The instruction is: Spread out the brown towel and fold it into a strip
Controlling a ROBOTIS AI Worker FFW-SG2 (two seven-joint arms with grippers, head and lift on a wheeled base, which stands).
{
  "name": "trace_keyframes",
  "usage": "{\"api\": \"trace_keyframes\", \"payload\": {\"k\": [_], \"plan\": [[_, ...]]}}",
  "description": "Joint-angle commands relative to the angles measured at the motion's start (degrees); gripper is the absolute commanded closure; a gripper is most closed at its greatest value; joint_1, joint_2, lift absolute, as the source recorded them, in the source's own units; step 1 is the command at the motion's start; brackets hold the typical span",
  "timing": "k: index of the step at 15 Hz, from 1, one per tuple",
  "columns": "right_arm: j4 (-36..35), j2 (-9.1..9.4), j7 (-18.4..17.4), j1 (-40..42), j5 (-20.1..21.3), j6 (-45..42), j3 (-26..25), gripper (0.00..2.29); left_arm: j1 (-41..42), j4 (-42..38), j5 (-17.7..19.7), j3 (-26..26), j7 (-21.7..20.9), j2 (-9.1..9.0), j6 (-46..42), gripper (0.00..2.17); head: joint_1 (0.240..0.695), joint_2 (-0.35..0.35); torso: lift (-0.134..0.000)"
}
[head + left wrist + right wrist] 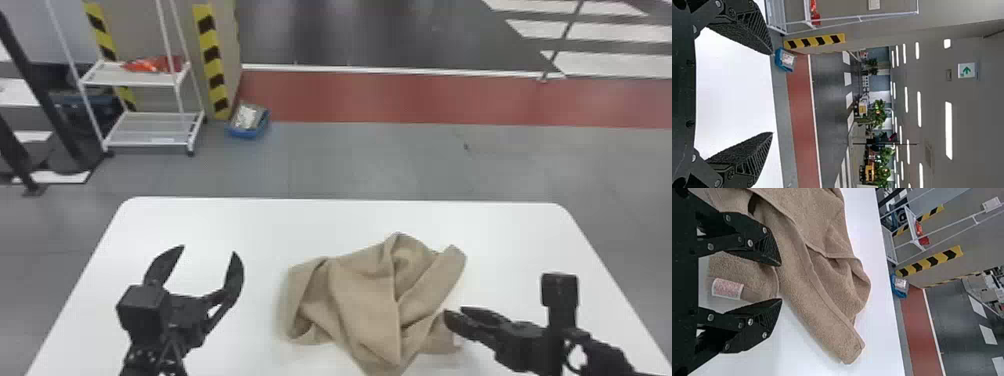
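One brown towel lies crumpled on a white table. To its left, the left gripper is spread wide, empty; at its near right edge, the right gripper has its fingers parted more narrowly.

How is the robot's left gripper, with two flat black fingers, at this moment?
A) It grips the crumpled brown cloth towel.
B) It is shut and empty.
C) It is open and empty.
C: its fingers stand wide apart, with the white table showing between them.
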Motion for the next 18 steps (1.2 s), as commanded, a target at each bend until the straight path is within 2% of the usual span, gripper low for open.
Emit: {"api": "trace_keyframes", "payload": {"k": [1, 4, 6, 7, 9, 10, 11, 16, 18], "plan": [[4.9, -0.51, 0.0, -1.9, 0.4, -2.5, -0.8, 0.07, 0.0, 0.2, 0.0, -0.1, 0.0, -0.01, 0.0, 0.17, 0.695, -0.076, 0.0], [7.8, -0.69, 0.2, -2.7, 0.3, -3.5, -1.4, 0.16, 0.0, 0.3, -0.1, -0.2, -0.1, -0.01, 0.0, 0.17, 0.695, -0.09, 0.0], [8.0, -0.69, 0.6, -2.9, -0.4, -3.5, -1.4, 0.34, 0.0, 0.3, -0.1, -0.5, -0.1, -0.01, 0.0, 0.17, 0.695, -0.097, 0.0], [8.0, -0.69, 1.0, -3.0, -0.4, -3.2, -1.1, 0.6, 0.0, 0.3, -0.1, -0.5, -0.1, -0.01, -0.2, 0.17, 0.695, -0.097, 0.0], [8.0, -0.43, 1.4, -3.4, -0.5, -2.1, -0.5, 1.53, 0.0, 0.3, -0.1, -0.5, -0.1, -0.01, -0.4, 0.17, 0.695, -0.095, 0.0], [7.7, -0.34, 2.2, -3.4, -1.3, -1.4, -0.4, 1.89, 0.0, 0.3, -0.1, -0.5, 0.0, 0.08, -0.4, 0.17, 0.695, -0.092, 0.0], [5.8, -0.16, 3.4, -2.9, -3.3, 0.3, -0.4, 2.02, 0.1, 0.3, 0.0, -0.5, 0.0, 0.08, -0.4, 0.17, 0.695, -0.082, 0.0], [-11.8, 1.07, 3.3, 0.1, -10.7, 12.3, 2.5, 2.02, 0.2, 0.7, -0.1, -0.4, -0.1, 0.17, -0.4, 0.17, 0.695, -0.019, 0.0], [-13.7, 1.16, 1.7, -1.6, -13.8, 13.7, 0.7, 2.07, 0.8, 0.2, -0.1, -0.1, -0.1, 0.26, -0.4, 0.17, 0.695, 0.003, 0.0]]}}
